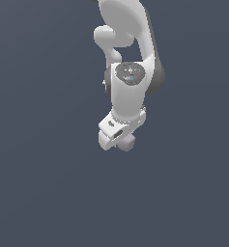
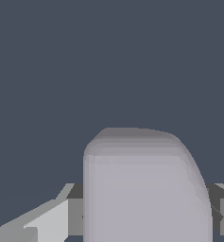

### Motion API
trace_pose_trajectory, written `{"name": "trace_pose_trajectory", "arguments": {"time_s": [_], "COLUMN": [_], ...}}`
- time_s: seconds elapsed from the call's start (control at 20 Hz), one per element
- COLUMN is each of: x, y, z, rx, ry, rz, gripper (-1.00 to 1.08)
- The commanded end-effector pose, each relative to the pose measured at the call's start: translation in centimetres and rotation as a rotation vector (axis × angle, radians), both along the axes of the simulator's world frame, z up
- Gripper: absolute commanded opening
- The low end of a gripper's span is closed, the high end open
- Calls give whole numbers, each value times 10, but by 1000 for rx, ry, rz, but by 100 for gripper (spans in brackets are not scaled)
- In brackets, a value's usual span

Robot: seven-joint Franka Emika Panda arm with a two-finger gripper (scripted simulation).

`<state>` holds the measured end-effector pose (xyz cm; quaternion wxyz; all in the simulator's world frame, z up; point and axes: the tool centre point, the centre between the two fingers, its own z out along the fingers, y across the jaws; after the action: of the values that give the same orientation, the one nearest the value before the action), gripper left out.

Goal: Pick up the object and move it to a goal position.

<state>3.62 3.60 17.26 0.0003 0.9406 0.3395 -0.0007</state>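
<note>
hand (image 1: 121,143) closed on pale grey-lilac chunk (image 2: 146,189), fingers (image 2: 75,215) pressed to both sides | chunk pokes out below hand, tabletop (image 1: 38,193) edges unseen | probably gripped for carrying to goal; goal not visible

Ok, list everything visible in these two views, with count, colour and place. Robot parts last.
object: one, pale grey-lilac, between the gripper's fingers; in the exterior view it peeks out under the gripper.
surface: one, plain dark blue-grey, filling the background of both views.
arm: one, white with dark grey joints, reaching in from the top of the exterior view.
gripper: one, white, at the arm's lower end, closed on the object.
</note>
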Motion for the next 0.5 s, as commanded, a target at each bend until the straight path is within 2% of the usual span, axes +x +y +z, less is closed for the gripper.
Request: {"name": "trace_pose_trajectory", "arguments": {"time_s": [0.0,0.45], "x": [-6,-22], "y": [9,35], "z": [29,114], "rx": [0,0], "ry": [-1,-1], "rz": [0,1], "gripper": [-100,-100]}}
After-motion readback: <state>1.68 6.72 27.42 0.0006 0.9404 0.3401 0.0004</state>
